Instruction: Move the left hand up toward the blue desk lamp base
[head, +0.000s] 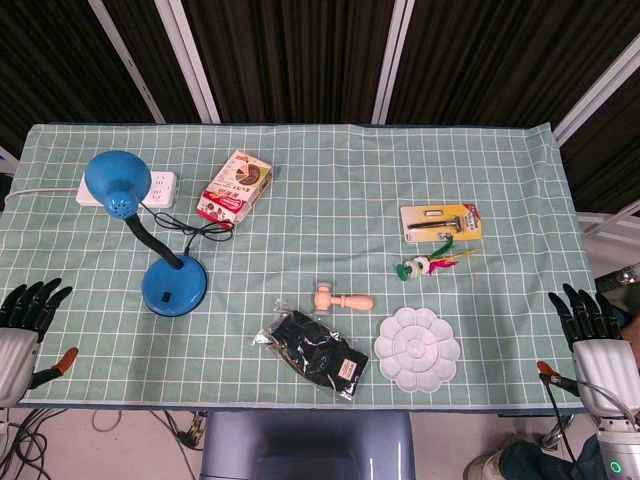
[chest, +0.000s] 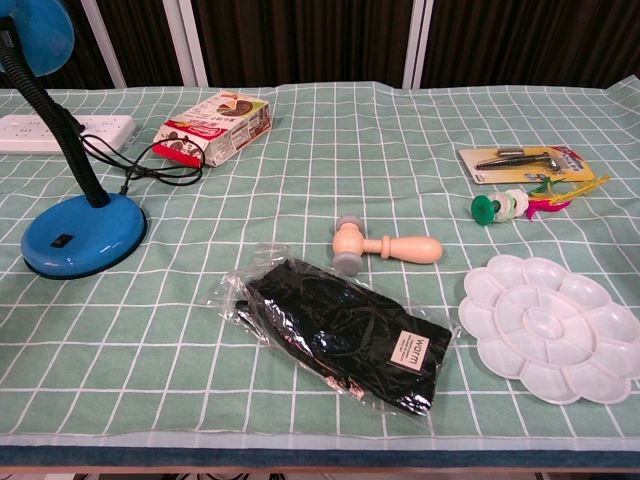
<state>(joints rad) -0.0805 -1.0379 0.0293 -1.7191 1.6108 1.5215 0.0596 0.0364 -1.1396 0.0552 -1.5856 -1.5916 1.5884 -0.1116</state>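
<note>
- Left hand (head: 28, 308): at the left table edge in the head view, below and left of the lamp, well apart from it. Fingers spread, pointing up-table, nothing in them. Not visible in the chest view.
- Right hand (head: 588, 315): at the right table edge, fingers likewise spread and holding nothing. Also outside the chest view.
- Lamp (head: 150, 230): blue, on the left part of the table. Round base (chest: 83, 234) sits flat on the cloth; black flexible neck (chest: 48, 110) rises from it and curves to the shade (head: 118, 184), which points up-left in the head view.
- Power strip (head: 145, 186): white, just behind the shade. A black cord (chest: 150, 165) loops between the lamp and the snack box.
- Snack box (head: 235, 187): red and white, lying flat, right of the power strip.
- Wooden mallet (chest: 385, 245): near table centre, lying on its side, handle toward the right.
- Black item in a clear bag (chest: 345, 330): near the front edge, just in front of the mallet; contents unclear, possibly fabric.
- Palette (chest: 550, 325): white, flower-shaped, right of the bag.
- Carded tool pack (head: 440, 221): yellow backing, on the right half of the table.
- Feathered toy (head: 432, 264): green, white and red, just in front of the pack.
- Tablecloth (head: 330, 150): green with a white grid, covering the table.
</note>
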